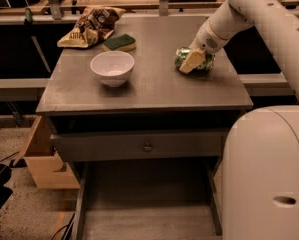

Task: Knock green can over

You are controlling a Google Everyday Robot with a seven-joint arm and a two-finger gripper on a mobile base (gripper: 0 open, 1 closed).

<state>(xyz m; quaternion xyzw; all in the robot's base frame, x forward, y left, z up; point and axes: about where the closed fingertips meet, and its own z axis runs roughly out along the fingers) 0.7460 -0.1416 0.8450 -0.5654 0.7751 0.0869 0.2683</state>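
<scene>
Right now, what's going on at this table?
The robot's single arm reaches in from the right. Its gripper is down on the slim light-green aluminium can, on the right side of the grey table. The can appears to lie tipped on its side on the tabletop, with the gripper against it. The round white bowl, the flat green-and-yellow sponge and the crumpled snack bag sit to the left, away from the arm.

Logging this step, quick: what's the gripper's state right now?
Gripper: against the green can on the table's right side; open or closed cannot be told.
</scene>
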